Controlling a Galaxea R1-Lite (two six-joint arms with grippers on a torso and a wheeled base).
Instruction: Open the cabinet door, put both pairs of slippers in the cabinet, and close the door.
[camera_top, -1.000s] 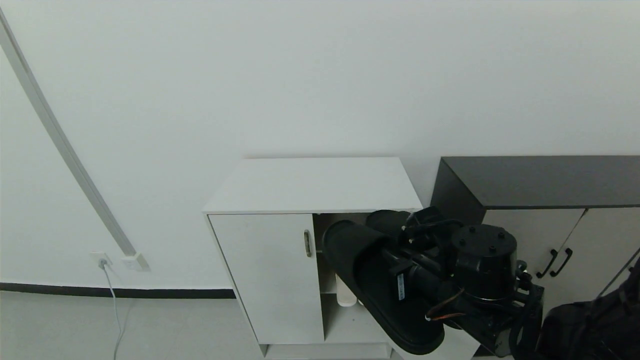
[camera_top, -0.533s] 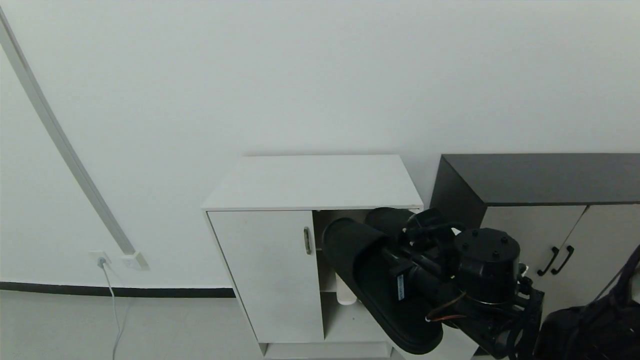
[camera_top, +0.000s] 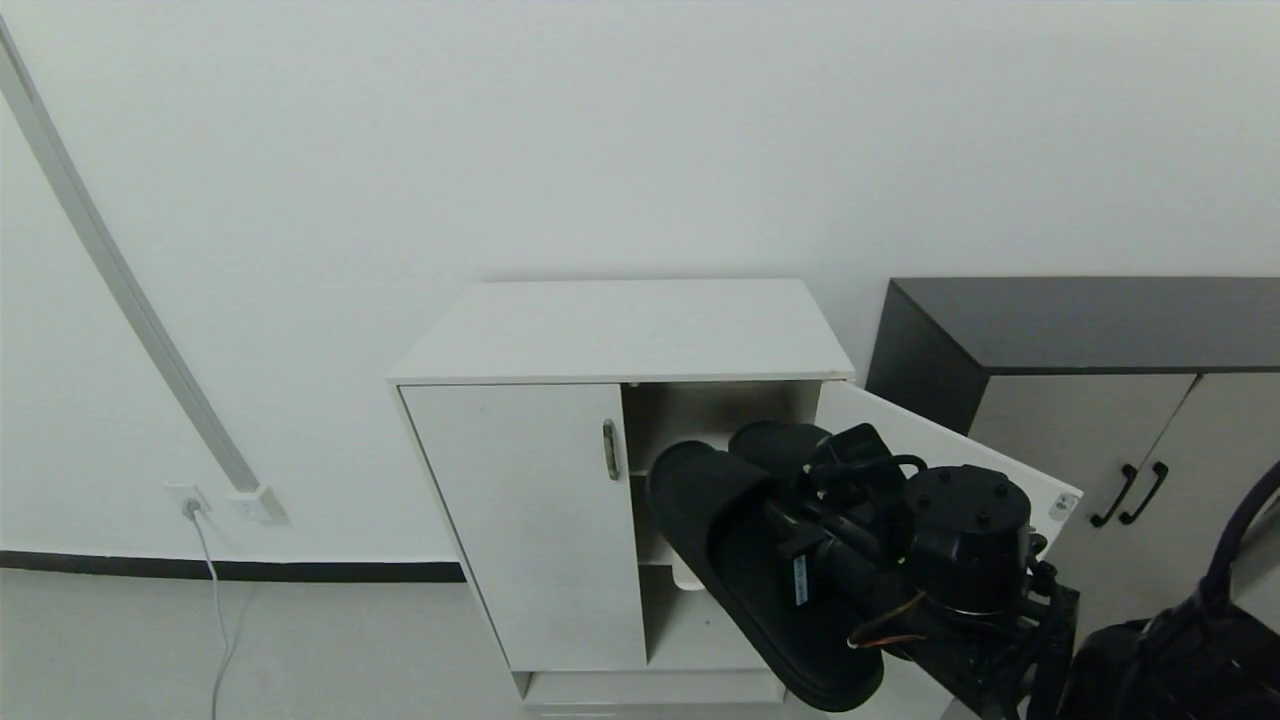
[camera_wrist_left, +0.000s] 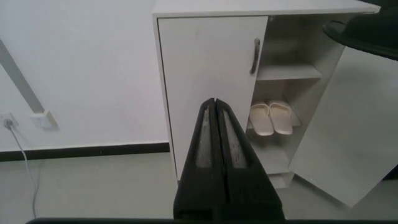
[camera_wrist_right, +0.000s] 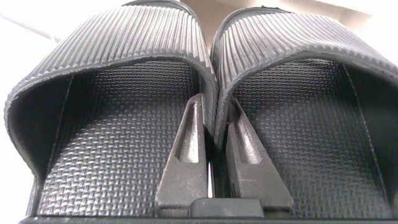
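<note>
**Black pair pinched together, aimed at the open half of the cabinet**

My right gripper (camera_wrist_right: 213, 109) has its fingers clamped on the black slippers (camera_top: 760, 560). They squeeze the two inner side walls against each other, which is why one grip carries both shoes as a single bundle. In the head view the pair hangs tilted, toes up and pointing into the cabinet's open side, heels low and nearer to me. The toes are just in front of the opening; whether they have crossed its front edge I cannot tell.

The cabinet (camera_top: 620, 330) stands with its right door (camera_wrist_left: 360, 137) wide open and its left door (camera_top: 520, 520) shut. Inside, the white slippers (camera_wrist_left: 272, 118) lie side by side on the middle shelf, so I judge the task about half done, with this pair to stow and the door to close.

My left gripper (camera_wrist_left: 214, 102) has its fingers pressed together on nothing. It hangs low in front of the shut left door, well apart from the opening, which leaves the way clear for my right arm.

The next move, as I see it, is to level the pair and ease it onto a shelf. The low heels could catch a shelf edge or the open door, and a pinch on thin walls may let one shoe slide.
</note>
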